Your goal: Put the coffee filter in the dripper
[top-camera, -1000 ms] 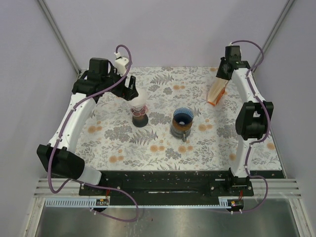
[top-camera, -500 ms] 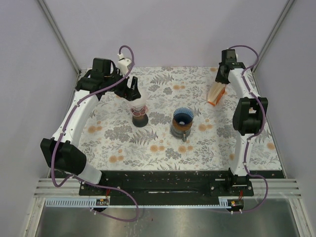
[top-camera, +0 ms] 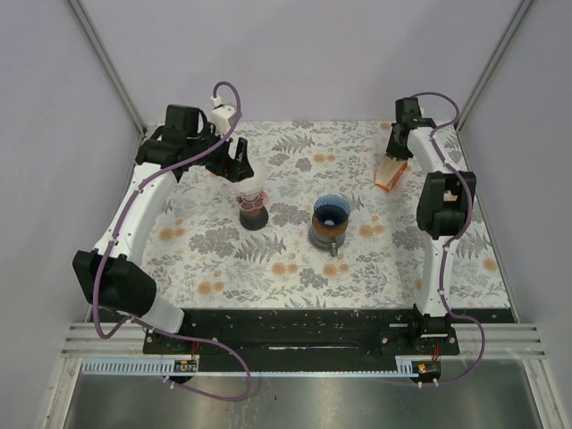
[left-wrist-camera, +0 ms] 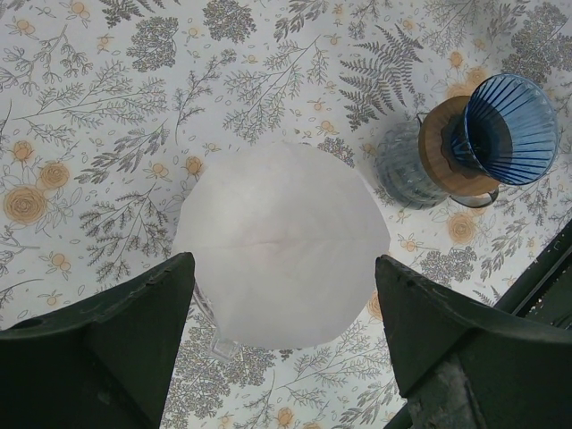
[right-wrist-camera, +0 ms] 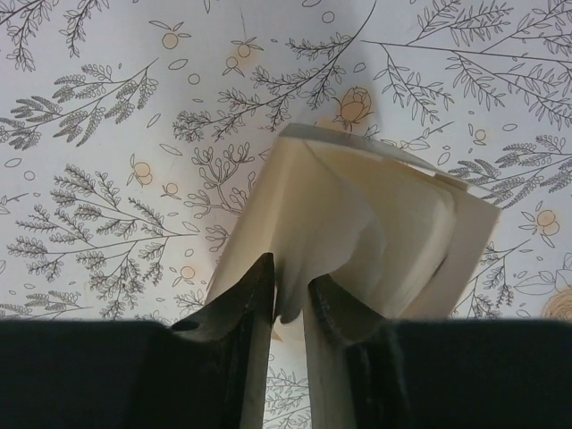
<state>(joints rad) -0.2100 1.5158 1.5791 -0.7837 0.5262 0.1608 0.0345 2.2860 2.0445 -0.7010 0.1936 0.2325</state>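
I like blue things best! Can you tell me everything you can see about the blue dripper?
The dripper is a dark blue cone with thin ribs running down its inside. It looks like see-through glass or plastic. A brown wooden ring hugs its narrow end. It stands upright, wide mouth up, on a grey jar that looks like glass, near the middle of the flowery tablecloth. It looks empty, with no paper inside. Nothing else touches it.

A robot lab cell: plain lilac walls (top-camera: 295,54), metal frame struts (top-camera: 107,67), two cabled arms (top-camera: 143,201) bolted to a black rail (top-camera: 295,335) edging a floral-clothed worktop (top-camera: 286,259).
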